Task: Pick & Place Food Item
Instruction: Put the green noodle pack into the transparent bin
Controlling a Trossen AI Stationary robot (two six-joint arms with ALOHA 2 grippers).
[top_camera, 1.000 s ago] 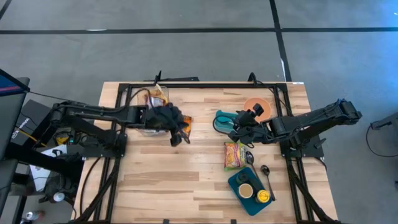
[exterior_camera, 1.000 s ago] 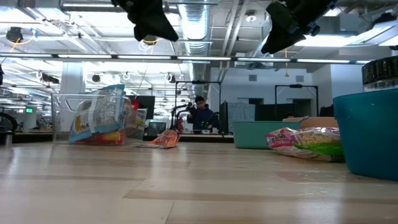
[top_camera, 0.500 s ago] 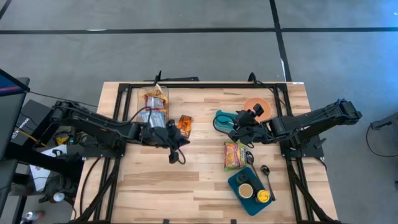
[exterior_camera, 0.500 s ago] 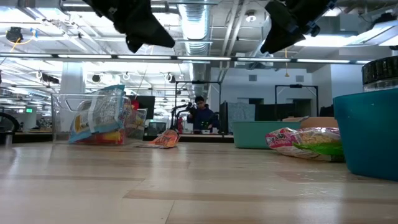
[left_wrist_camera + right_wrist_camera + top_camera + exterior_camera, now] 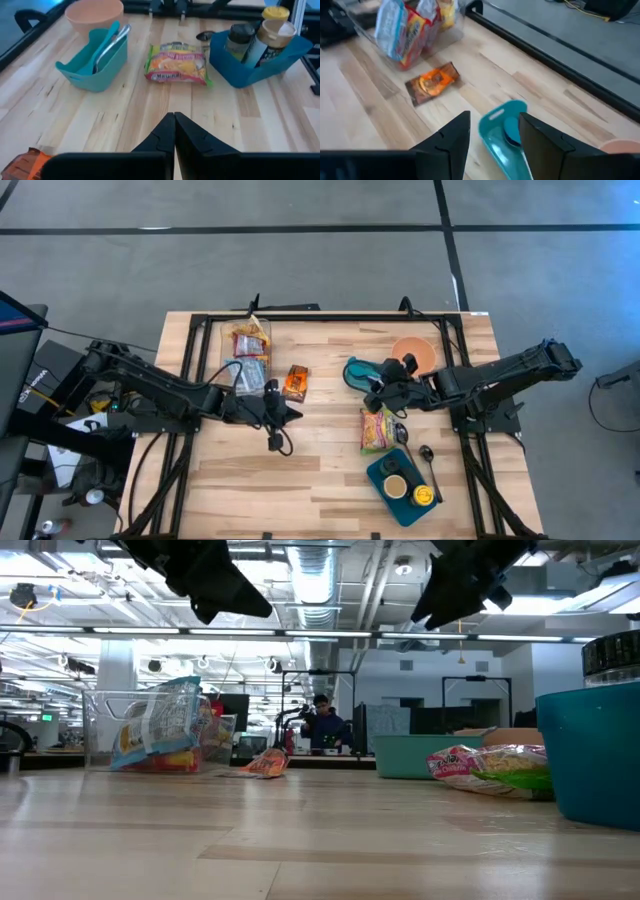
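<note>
The orange packet (image 5: 294,382) is lying flat on the table (image 5: 300,480), just beside the clear bin (image 5: 246,360) of snack bags and apart from both arms. The left gripper (image 5: 281,414) is hovering near it, toward the table's middle, with its fingers pressed together and holding nothing. The right gripper (image 5: 375,392) is hanging over the teal caddy (image 5: 358,372) with its fingers spread and empty. The packet is looking light, thin and crinkly, so it is likely to slide or buckle under a pinch; a grip across its short width, near the middle, is probably safest. The noodle pack (image 5: 376,429) is sitting well apart, by the blue tray (image 5: 378,483).
</note>
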